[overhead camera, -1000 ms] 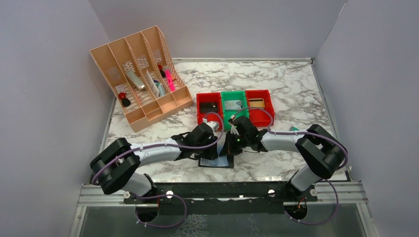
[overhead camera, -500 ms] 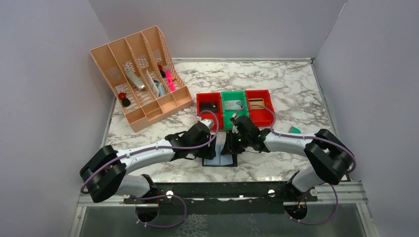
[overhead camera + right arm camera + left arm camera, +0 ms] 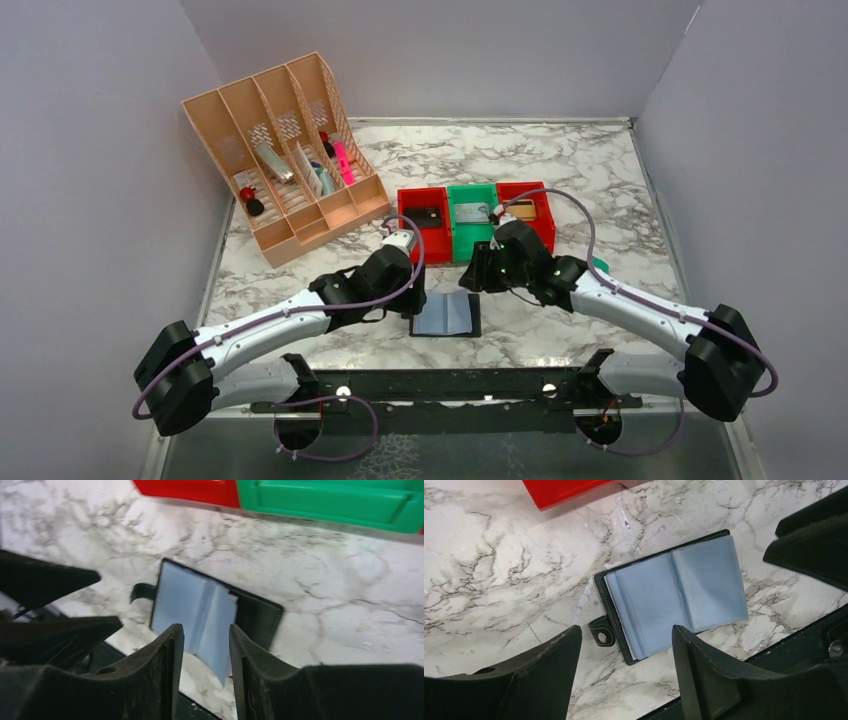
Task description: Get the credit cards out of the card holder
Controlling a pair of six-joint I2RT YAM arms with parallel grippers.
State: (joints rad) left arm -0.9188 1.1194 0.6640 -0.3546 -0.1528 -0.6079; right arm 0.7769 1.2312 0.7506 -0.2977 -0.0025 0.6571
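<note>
The card holder (image 3: 445, 317) lies open on the marble near the front edge, a black bifold with grey-blue sleeves (image 3: 674, 592) and a small snap tab (image 3: 600, 632). In the right wrist view one sleeve leaf (image 3: 220, 625) stands partly raised. Credit cards show apart from the sleeves; they are in the bins behind the holder. My left gripper (image 3: 414, 301) hovers just left of the holder, open, with nothing between its fingers (image 3: 551, 675). My right gripper (image 3: 474, 280) hangs above the holder's far right corner, jaws parted and empty, its fingertips (image 3: 172, 640) clear of the leaf.
Three bins stand in a row behind the holder: red (image 3: 424, 220), green (image 3: 473, 215), red (image 3: 524, 210), each with a flat item inside. A tan desk organiser (image 3: 285, 160) sits at the back left. A small teal block (image 3: 598, 263) lies by the right arm. The black front rail (image 3: 440, 385) runs close by.
Both grippers have opened and pulled away from the card holder, the left one leftward, the right one back and to the right. The holder now lies open and uncovered.
</note>
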